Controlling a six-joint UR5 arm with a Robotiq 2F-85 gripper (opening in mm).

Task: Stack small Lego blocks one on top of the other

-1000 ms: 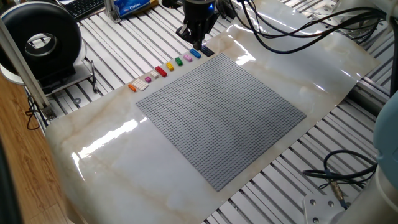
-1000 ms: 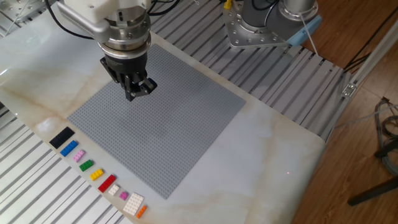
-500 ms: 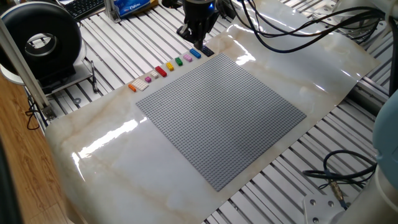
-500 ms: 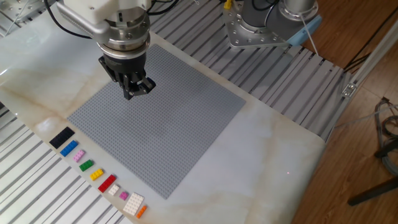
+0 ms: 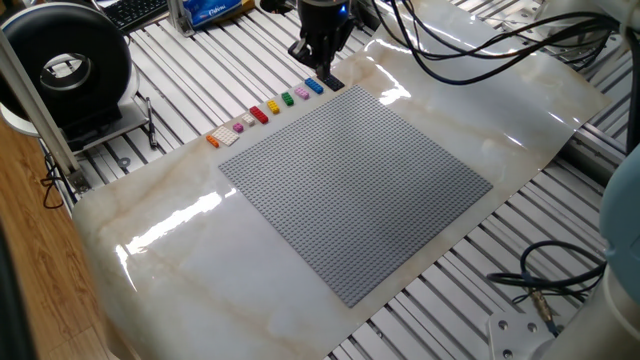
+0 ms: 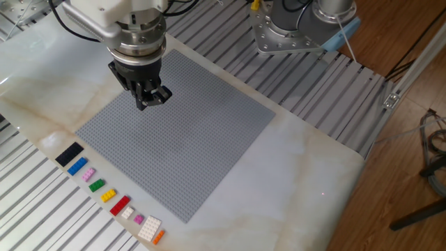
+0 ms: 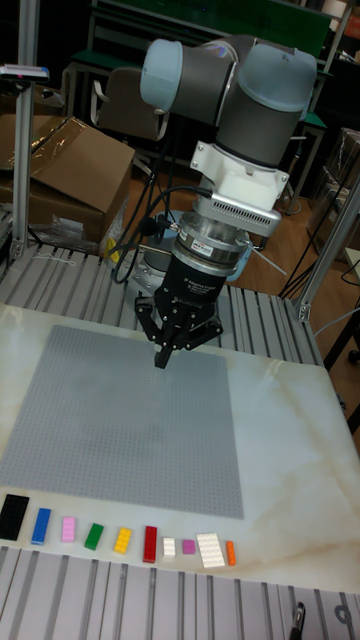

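Marble-look sheet (image 7: 290, 470): glossy pale surface with tan veining, spread over a table of ribbed aluminium rails (image 6: 42, 216); it carries everything below the pincer.
Row of bricks: in the tall fixed view, nearest the camera, a single line along the baseplate's near edge, well apart from the pincer and lower than it.
Row order, left to right in that view: dark navy brick (image 7: 13, 516), blue brick (image 7: 41, 525), pink brick (image 7: 68, 529), green brick (image 7: 94, 536), yellow brick (image 7: 123, 540), red brick (image 7: 150, 544), then small white pieces (image 7: 210, 550) and an orange brick (image 7: 231, 552) at the far right end.
State of bricks: all lie flat on the sheet, side by side with small gaps, none on top of another.
Grey baseplate (image 7: 120, 430): large studded square, flat on the sheet, between the brick row and the arm's base; the pincer hangs over its far part.
Pincer (image 7: 164, 358): black, pointing straight down, above the baseplate and not touching it; the finger tips look drawn together, with nothing seen between them.
Arm: grey UR5 links (image 7: 240, 80) rise behind the pincer, cables trailing from the wrist.
Beyond the arm: cardboard box (image 7: 75, 165) to the left, metal frame posts, wooden floor.
Other fixed views: black round device (image 5: 65, 70) and keyboard (image 5: 135, 10) off the sheet's edge.
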